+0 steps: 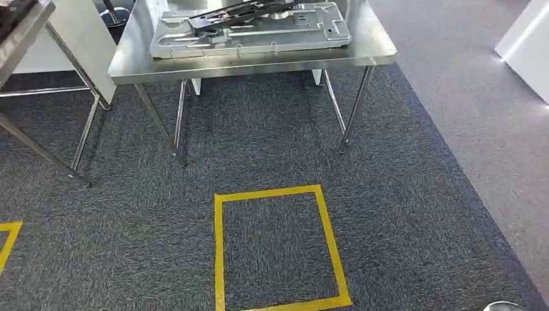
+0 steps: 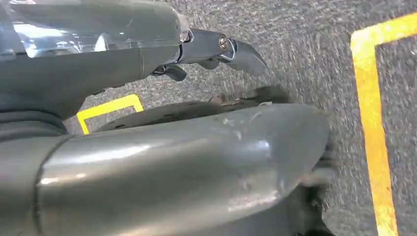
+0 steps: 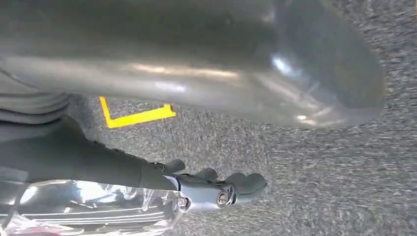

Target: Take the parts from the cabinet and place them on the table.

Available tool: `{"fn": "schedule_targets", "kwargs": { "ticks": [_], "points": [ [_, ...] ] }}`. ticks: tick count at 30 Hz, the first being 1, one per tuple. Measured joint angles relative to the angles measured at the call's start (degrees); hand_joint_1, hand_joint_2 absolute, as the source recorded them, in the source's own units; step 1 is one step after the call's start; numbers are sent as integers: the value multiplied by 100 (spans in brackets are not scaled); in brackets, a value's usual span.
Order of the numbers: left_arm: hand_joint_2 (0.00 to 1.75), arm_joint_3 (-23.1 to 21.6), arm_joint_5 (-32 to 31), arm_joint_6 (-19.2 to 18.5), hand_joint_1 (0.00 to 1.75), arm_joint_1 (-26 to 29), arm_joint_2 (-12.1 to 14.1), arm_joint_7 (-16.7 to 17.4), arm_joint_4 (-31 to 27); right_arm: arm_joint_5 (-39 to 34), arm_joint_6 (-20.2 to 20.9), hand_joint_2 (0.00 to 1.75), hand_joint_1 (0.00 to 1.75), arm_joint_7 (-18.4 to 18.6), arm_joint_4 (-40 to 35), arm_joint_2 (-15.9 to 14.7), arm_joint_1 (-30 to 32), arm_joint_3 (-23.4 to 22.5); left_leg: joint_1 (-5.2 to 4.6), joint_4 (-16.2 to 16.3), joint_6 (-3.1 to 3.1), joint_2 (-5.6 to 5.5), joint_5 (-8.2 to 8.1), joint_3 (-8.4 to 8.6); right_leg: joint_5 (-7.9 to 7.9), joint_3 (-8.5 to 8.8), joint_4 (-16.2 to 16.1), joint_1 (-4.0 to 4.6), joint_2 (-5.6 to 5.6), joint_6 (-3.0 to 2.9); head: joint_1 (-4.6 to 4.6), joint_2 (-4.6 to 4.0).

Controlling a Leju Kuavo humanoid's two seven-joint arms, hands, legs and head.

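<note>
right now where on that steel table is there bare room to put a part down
The steel table is mostly taken by the big grey metal panel with dark parts lying on it. Bare steel remains as a strip along the near edge, a patch at the left end beside the panel, and a narrower patch at the right end. The middle is crowded.

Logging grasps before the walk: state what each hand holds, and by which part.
Neither hand holds anything. Clear plastic lies alongside the left hand and the right hand; their fingers do not grip it.
</note>
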Motion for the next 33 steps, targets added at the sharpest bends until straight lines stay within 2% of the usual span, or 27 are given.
{"fn": "schedule_targets", "kwargs": {
  "ticks": [1,2,4,5,6,7,9,10,11,13,14,15,16,17,19,20,21,22,24,25,26,28,29,30,31,32,33],
  "points": [
    [0,0,0,2,0,-16,0,-4,0,7,0,0,0,-2,0,9,0,0,-25,-522,21,1,-150,288,47,-44,22,20,0,40,4,0],
    [0,-2,0,0,0,-19,-2,-13,0,20,9,0,0,-6,2,9,3,0,-31,-625,35,0,-211,293,117,-73,17,12,-17,76,15,0],
    [0,-2,0,-2,0,-9,-4,-15,0,30,50,0,0,-22,0,9,4,0,-62,-600,116,0,-120,205,252,-90,-37,-15,-28,147,4,0],
    [0,-4,0,-9,0,10,-13,-15,0,33,81,0,0,-26,9,4,22,0,8,-693,171,18,-5,173,265,-131,-36,10,-8,189,9,0],
    [0,-2,0,-11,0,2,-17,-13,0,33,103,0,0,-31,9,-9,18,0,-9,-686,201,41,62,116,52,-178,61,-14,36,215,-4,0],
    [0,-4,-2,-11,0,3,-22,-13,0,33,136,0,0,-31,9,-9,19,0,-7,-684,266,48,120,36,-301,-251,319,-32,49,233,40,0],
    [0,-4,-2,-20,0,3,-28,-13,0,33,175,0,0,-26,9,-9,29,0,-24,-646,290,49,236,-139,-958,-450,1160,-50,49,276,50,0],
    [0,-4,-2,-22,0,5,-28,-11,0,31,188,0,0,-22,11,-9,29,0,-28,-623,285,51,295,-231,-1072,-519,1533,-54,49,298,50,0],
    [0,-4,-2,-22,0,5,-28,0,0,31,192,0,0,-17,11,-9,27,0,-29,-585,272,54,354,-335,-976,-488,1702,-59,48,316,46,0],
    [0,-4,-7,-20,0,4,-28,9,0,31,190,0,0,0,11,-15,25,0,-25,-505,239,56,444,-538,-564,-98,1347,-87,47,332,50,0],
    [0,-4,-11,-20,0,4,-31,11,0,31,190,0,0,9,11,-20,24,0,-17,-454,217,53,476,-626,-433,254,892,-101,46,328,52,0],
    [0,-7,-11,-20,0,2,-33,13,0,39,188,0,0,22,9,-20,16,0,-17,-398,189,49,498,-688,-459,619,410,-109,46,324,52,0],
    [0,-7,-11,-20,0,0,-33,11,0,52,188,0,0,35,9,-18,1,0,-46,-340,161,49,509,-770,-615,867,-32,-74,55,300,68,0],
    [0,-9,-13,-20,0,-2,-35,11,0,57,184,0,0,44,9,-18,4,0,-47,-314,116,51,552,-795,-677,899,-138,-61,74,229,46,0],
    [0,-13,-17,-20,0,-2,-35,15,0,59,184,0,0,53,11,-18,9,0,-29,-320,54,53,652,-836,-623,818,-112,-28,70,150,48,0],
    [0,-15,-17,-20,0,12,-35,18,0,59,184,0,0,55,11,-18,20,0,-39,-301,14,39,675,-858,-561,763,-153,-67,57,76,48,0],
    [0,-17,-17,-20,0,9,-33,20,0,59,184,0,0,55,15,-7,8,0,-6,-219,-17,5,503,-904,-507,741,-149,-70,15,23,66,0],
    [0,-20,-20,-20,0,12,-33,20,0,59,181,0,0,57,15,-9,0,0,-2,29,-43,2,167,-999,-457,675,-148,-70,12,-36,41,0],
    [0,-26,-20,-20,0,18,-33,24,0,59,181,0,0,66,15,-13,6,0,27,861,-78,2,-469,-1192,-347,531,-137,-46,-1,-74,24,0],
    [0,-28,-22,-20,0,19,-33,24,0,59,181,0,0,66,15,-15,12,0,37,1247,-86,2,-638,-1250,-284,438,-125,-32,-5,-75,22,0],
    [0,-31,-24,-20,0,19,-33,24,0,59,181,0,0,66,15,-18,11,0,38,1406,-82,3,-617,-1219,-232,348,-102,-27,-5,-73,22,0],
    [0,-31,-33,-20,0,16,-33,24,0,59,181,0,0,66,15,-15,10,0,35,1081,-59,2,-257,-853,-144,170,-43,-23,-3,-60,17,0],
    [0,-35,-37,-20,0,9,-33,24,0,59,184,0,0,66,15,-15,10,0,31,639,-32,0,-60,-518,-99,95,-14,-22,3,-47,20,0],
    [0,-37,-37,-20,0,-5,-33,24,0,57,197,0,0,66,15,-9,4,0,16,54,22,-8,-1,-87,-50,45,16,-27,8,-28,15,0],
    [0,-39,-37,-20,0,-17,-28,24,0,41,216,0,0,66,15,4,6,0,-5,-393,56,-8,-139,204,-16,6,30,-4,8,12,20,0],
    [0,-42,-37,-20,0,-17,-28,22,0,28,245,0,0,66,15,4,7,0,-16,-628,58,-10,-193,304,42,-15,31,-11,-4,48,26,0],
    [0,-42,-39,-24,0,-16,-28,20,0,-7,284,0,0,66,15,4,6,-2,-36,-599,79,-11,-167,221,105,-24,9,-26,-11,83,33,0]
  ]
}}
